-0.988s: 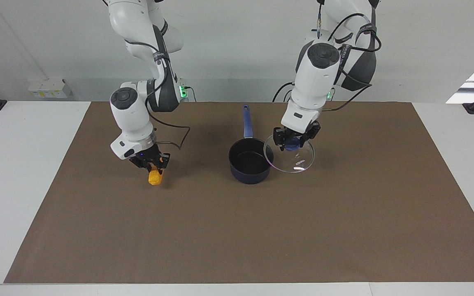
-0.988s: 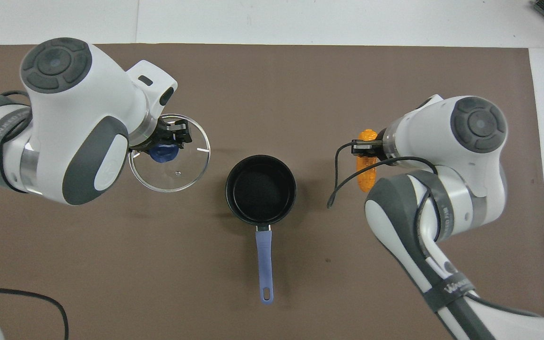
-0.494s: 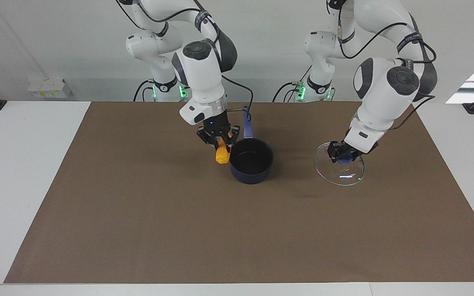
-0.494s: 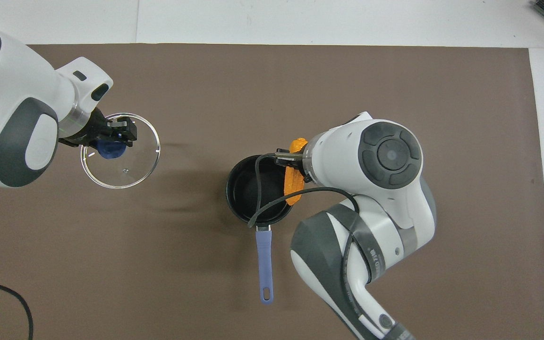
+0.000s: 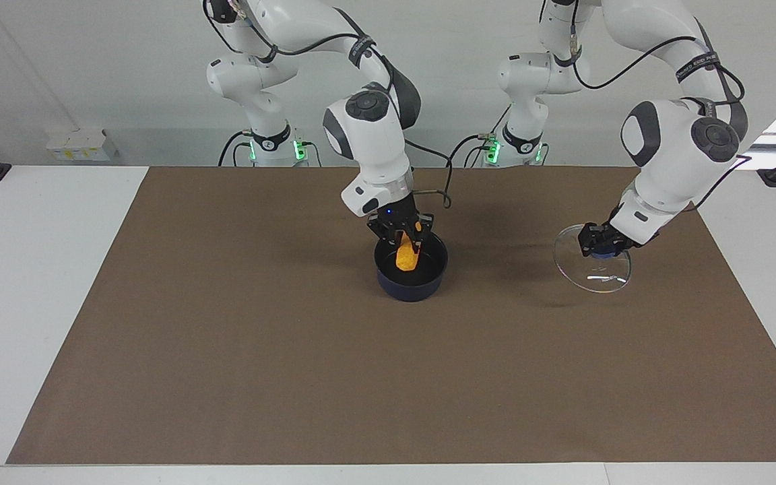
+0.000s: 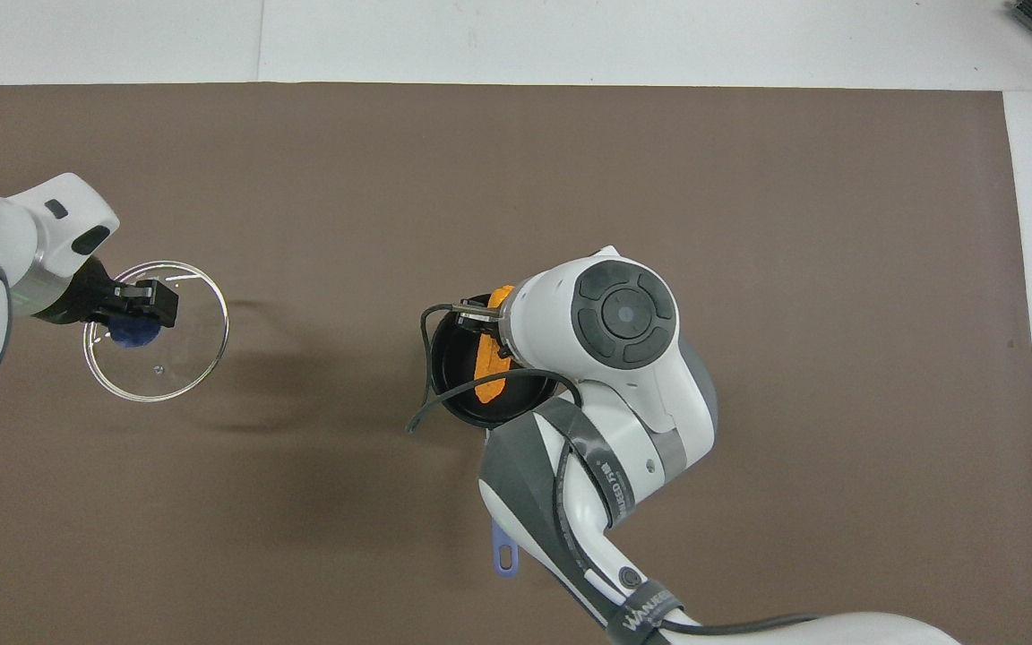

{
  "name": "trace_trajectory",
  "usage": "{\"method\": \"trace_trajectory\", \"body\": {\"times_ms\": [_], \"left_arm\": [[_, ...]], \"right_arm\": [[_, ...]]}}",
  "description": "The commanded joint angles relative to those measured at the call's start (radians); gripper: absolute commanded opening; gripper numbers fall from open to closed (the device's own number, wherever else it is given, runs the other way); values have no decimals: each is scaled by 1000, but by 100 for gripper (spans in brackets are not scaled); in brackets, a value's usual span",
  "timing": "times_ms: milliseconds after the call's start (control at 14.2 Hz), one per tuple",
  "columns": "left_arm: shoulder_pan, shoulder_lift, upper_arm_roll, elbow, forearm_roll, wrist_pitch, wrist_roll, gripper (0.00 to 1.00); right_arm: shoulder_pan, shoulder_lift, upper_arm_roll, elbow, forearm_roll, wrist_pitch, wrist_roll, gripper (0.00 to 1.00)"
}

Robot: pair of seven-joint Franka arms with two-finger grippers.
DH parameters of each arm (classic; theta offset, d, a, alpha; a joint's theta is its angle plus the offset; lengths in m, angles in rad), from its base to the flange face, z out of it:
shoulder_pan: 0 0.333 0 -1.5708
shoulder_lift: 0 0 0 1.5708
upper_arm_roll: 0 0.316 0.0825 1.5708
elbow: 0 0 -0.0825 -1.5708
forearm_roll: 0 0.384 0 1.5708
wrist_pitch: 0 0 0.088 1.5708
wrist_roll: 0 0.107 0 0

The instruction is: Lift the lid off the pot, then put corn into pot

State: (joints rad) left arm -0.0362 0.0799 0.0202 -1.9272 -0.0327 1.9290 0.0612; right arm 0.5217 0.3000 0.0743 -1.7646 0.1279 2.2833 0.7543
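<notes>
The dark blue pot [image 5: 411, 288] stands open on the brown mat, near the middle. My right gripper [image 5: 405, 237] is over it, shut on the orange-yellow corn [image 5: 405, 259], which hangs above the pot's rim. In the overhead view the right arm covers part of the pot [image 6: 450, 354]; the corn [image 6: 485, 376] and the handle's tip [image 6: 504, 556] show. My left gripper [image 5: 601, 244] is shut on the blue knob of the glass lid [image 5: 597, 277], held tilted low over the mat toward the left arm's end. The lid [image 6: 177, 358] and left gripper [image 6: 141, 306] also show in the overhead view.
The brown mat [image 5: 294, 377] covers most of the white table [image 5: 24, 283]. A black cable [image 6: 422, 414] from the right wrist loops over the pot's rim. A small white box [image 5: 78, 145] sits by the wall at the right arm's end.
My right gripper carried the corn from beside the pot to over its opening. My left gripper moved the lid farther toward the left arm's end and lower.
</notes>
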Motion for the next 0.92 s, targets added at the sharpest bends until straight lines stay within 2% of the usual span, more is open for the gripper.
{"method": "trace_trajectory", "body": {"times_ms": [0,353,494,565,635,706,776,847], "left_arm": [[54,-130,-9,-209,-10,115,87,0],[99,-164,-9,-390,-10,271,120,0],[110,-155,-9,-430,-10,323,123,0],[111,-147,-9,-435,-10,334,123,0],[111,-137,-9,-432,-10,331,123,56],[113,-137,-9,-431,-10,321,123,100],[113,-135,-9,-426,-10,321,112,100],[113,-132,-9,-420,-10,320,115,100]], "right_arm": [[12,56,-1,16,19,44,10,0],[9,50,1,-42,105,45,10,0],[11,50,1,-73,105,47,-4,4],[9,50,-1,-75,105,47,-6,12],[5,50,-1,-75,105,47,-6,24],[1,50,-1,-75,105,47,-10,49],[1,50,-1,-75,105,47,-13,68],[0,51,-1,-73,105,47,-12,72]]}}
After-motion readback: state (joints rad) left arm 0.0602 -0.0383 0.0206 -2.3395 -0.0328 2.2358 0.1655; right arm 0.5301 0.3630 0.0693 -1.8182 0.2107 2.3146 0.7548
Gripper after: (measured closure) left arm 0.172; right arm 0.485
